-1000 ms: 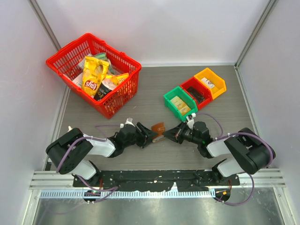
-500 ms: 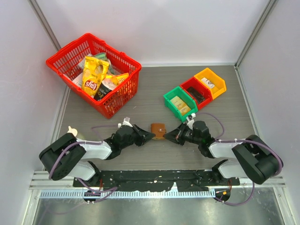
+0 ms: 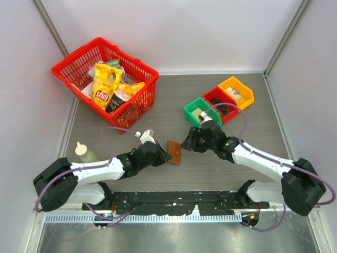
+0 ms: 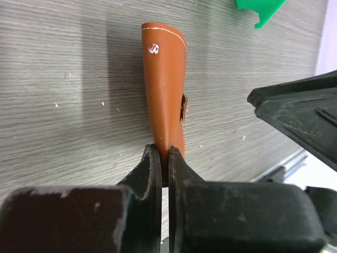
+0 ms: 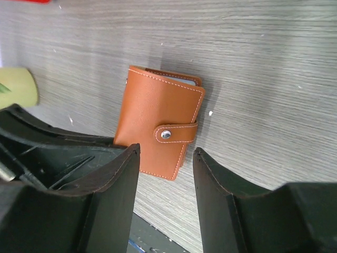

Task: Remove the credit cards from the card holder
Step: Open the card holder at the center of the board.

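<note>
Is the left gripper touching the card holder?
Touching: the left wrist view shows the left gripper shut on the card holder, pinching its near edge.

Card holder: small wallet in orange-brown leather with pale stitching along its edges. Closed; a narrow tab wraps over the front panel and is fastened with a round metal snap. A sliver of pale blue-grey lining shows at one edge in the right wrist view.

Pose: turned on edge, seen edge-on in the left wrist view, a second small stud near its far end. One end is pinched in the left gripper. Whether it touches the table cannot be told.

Position: left of the green bin and nearer the arm bases, well apart from it.

Credit cards: hidden inside the closed panels.
</note>
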